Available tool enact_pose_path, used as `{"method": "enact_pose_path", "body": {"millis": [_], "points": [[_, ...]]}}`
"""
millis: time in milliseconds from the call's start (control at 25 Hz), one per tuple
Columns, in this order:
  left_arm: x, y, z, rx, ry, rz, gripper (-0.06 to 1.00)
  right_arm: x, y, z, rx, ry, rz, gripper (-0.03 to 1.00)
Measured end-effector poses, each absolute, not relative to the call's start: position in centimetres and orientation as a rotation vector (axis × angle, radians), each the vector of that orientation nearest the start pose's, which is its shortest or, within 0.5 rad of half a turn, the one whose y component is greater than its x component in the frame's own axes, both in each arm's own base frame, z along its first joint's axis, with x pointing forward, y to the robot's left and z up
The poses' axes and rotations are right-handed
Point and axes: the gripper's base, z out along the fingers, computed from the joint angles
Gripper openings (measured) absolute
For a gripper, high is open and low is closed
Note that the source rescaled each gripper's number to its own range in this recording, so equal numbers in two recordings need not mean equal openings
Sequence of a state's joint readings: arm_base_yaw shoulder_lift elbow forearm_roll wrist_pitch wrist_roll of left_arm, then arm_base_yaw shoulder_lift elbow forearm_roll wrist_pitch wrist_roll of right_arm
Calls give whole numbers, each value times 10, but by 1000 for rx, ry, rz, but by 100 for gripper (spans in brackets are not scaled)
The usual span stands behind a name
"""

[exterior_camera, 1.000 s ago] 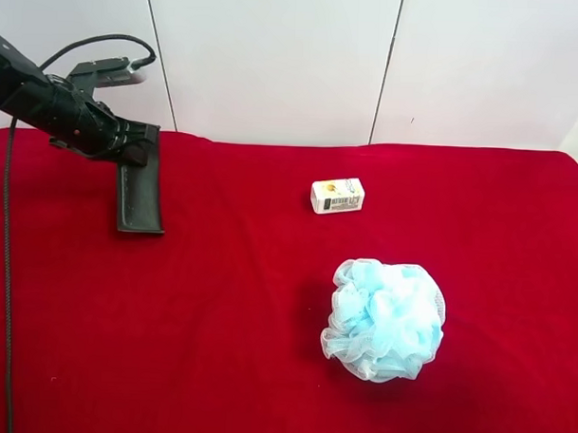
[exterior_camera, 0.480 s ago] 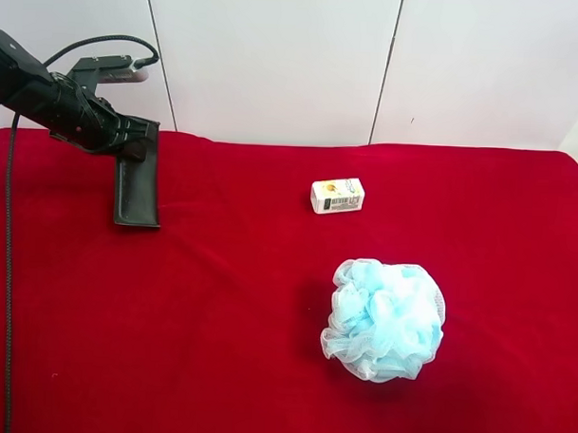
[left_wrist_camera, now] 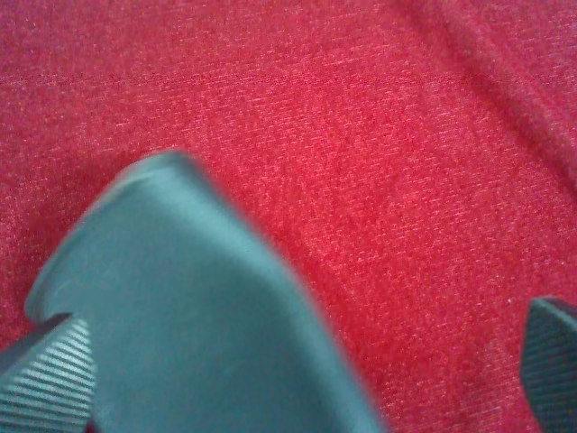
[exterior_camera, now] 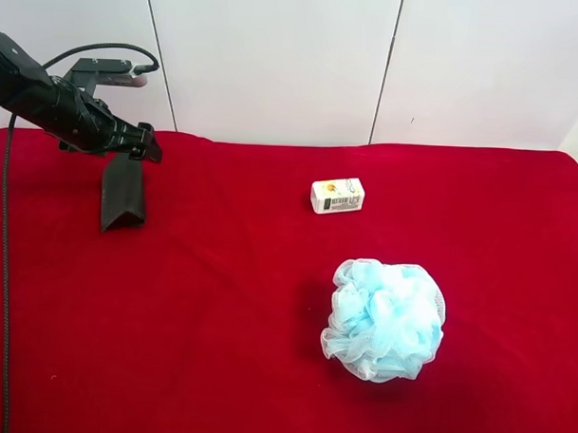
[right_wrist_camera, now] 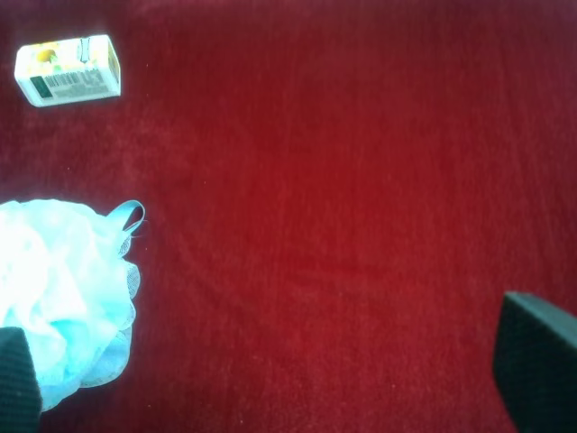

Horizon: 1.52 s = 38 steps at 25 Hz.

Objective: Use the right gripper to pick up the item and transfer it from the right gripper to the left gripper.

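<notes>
The item (exterior_camera: 122,194), a three-sided dark green-black case, is on the red cloth (exterior_camera: 267,301) at the exterior high view's far left, its upper end just below the left gripper (exterior_camera: 142,152). This all-black gripper on a cabled arm has its jaws spread wide. In the left wrist view the item (left_wrist_camera: 189,307) looks blurred between the wide-apart fingertips (left_wrist_camera: 45,379) of the left gripper (left_wrist_camera: 297,383). Whether it still touches one finger, I cannot tell. The right gripper (right_wrist_camera: 279,383) is open and empty above the cloth; it is out of the exterior high view.
A fluffy light-blue bath puff (exterior_camera: 383,320) lies right of centre, also in the right wrist view (right_wrist_camera: 63,298). A small white printed box (exterior_camera: 337,195) sits behind it, also in the right wrist view (right_wrist_camera: 68,70). A white wall runs along the back.
The left gripper's jaws have opened and let go of the item. The item has shifted left and now looks shorter, lower on the cloth. The gripper moved slightly.
</notes>
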<state>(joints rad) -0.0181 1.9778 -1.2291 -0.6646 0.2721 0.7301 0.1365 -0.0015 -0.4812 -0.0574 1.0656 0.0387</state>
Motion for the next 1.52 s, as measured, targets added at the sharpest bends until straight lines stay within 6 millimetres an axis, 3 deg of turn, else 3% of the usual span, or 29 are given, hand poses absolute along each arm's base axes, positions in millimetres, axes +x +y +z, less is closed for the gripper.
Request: {"method": "enact_pose_path", "body": {"millis": [720, 880, 1160, 1360, 1520], "points": [[409, -20, 163, 298, 2482, -164, 100, -3, -5, 272, -99, 2063, 39, 100], [398, -15, 183, 272, 2523, -204, 100, -3, -5, 272, -71, 2064, 23, 100], [369, 0, 235, 199, 2586, -150, 100, -3, -5, 272, 3, 2065, -22, 100], [346, 0, 272, 113, 2574, -149, 100, -3, -5, 272, 18, 2065, -30, 100], [333, -1, 288, 69, 2576, -176, 100, -3, -5, 272, 18, 2065, -30, 100]]}}
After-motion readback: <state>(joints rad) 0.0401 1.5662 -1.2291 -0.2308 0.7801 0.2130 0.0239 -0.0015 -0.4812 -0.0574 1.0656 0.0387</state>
